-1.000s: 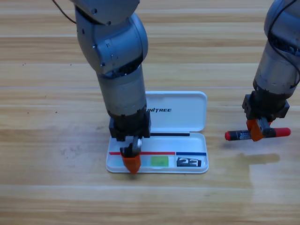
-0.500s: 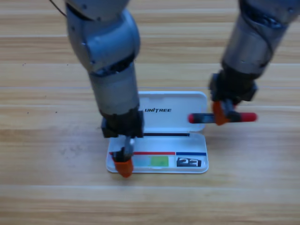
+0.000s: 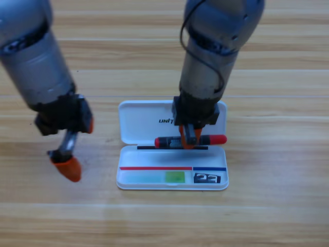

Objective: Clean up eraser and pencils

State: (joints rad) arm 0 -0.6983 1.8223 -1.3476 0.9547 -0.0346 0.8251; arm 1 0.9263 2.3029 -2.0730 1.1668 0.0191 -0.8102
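Observation:
My right gripper [image 3: 188, 140] is shut on the red pencil [image 3: 216, 139], holding it level and crosswise over the hinge of the open white case [image 3: 139, 121]. The pale pencil with the green end [image 3: 154, 177] lies in the case's front tray. Beside it, at the tray's right end, lies the dark eraser [image 3: 207, 178] with white markings. My left gripper [image 3: 67, 169] hangs over the bare table to the left of the case, with nothing in it.
The case's lid [image 3: 141, 113] lies flat behind the tray, partly under the right arm. Wooden table [image 3: 277, 206] surrounds the case on all sides.
The right gripper carried the red pencil leftward from beside the case to over its hinge. The left gripper let go of the pale pencil in the tray and drew away to the left.

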